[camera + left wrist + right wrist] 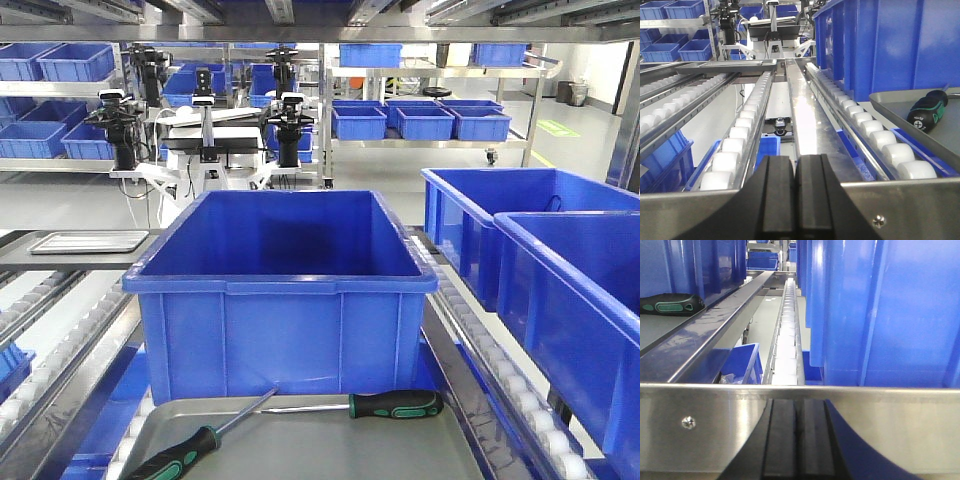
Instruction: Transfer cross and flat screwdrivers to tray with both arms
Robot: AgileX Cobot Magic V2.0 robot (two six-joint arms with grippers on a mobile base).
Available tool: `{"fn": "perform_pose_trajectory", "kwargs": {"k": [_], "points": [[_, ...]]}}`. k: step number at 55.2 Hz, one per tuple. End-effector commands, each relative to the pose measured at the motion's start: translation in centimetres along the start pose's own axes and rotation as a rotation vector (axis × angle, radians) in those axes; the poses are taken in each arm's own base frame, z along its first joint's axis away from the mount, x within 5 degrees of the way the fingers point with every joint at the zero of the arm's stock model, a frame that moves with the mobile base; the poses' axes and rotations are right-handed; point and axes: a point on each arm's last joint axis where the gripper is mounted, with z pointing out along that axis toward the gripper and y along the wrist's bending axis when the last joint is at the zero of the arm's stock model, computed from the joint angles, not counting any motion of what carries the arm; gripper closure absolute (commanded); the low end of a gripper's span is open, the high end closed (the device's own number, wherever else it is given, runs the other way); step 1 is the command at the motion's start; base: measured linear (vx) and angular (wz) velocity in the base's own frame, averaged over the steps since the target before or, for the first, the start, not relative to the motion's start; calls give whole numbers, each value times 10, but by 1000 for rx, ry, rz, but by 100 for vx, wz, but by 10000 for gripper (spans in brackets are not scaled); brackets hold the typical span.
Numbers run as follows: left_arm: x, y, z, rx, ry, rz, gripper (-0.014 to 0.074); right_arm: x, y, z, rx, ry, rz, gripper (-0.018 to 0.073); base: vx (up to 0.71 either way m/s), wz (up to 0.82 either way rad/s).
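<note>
Two black-and-green screwdrivers lie on the grey tray (330, 448) in front of a blue crate. One handle (396, 404) rests at the right, its shaft pointing left. The other handle (172, 461) lies at the lower left, its shaft angled up to the right. In the left wrist view that handle (927, 111) shows a cross mark on its butt, resting on the tray (890, 101) at right. My left gripper (795, 159) is shut and empty, below and left of the tray. My right gripper (796, 405) is shut and empty; the other handle (670, 305) lies far left.
A deep blue crate (280, 300) stands just behind the tray, with more blue crates (560, 290) to the right. White roller tracks (740, 135) and steel rails run on both sides. A second grey tray (88, 241) sits far left. Another robot (210, 130) stands at the back.
</note>
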Motion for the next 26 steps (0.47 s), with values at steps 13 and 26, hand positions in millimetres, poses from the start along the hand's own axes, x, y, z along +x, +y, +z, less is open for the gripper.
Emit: {"fn": "perform_pose_trajectory", "kwargs": {"k": [13, 26], "points": [[-16, 0, -3, -3, -106, -14, 602, -4, 0, 0, 0, -72, -11, 567, 0, 0], [-16, 0, -3, -3, -106, -14, 602, -5, 0, 0, 0, -73, -11, 567, 0, 0]]}}
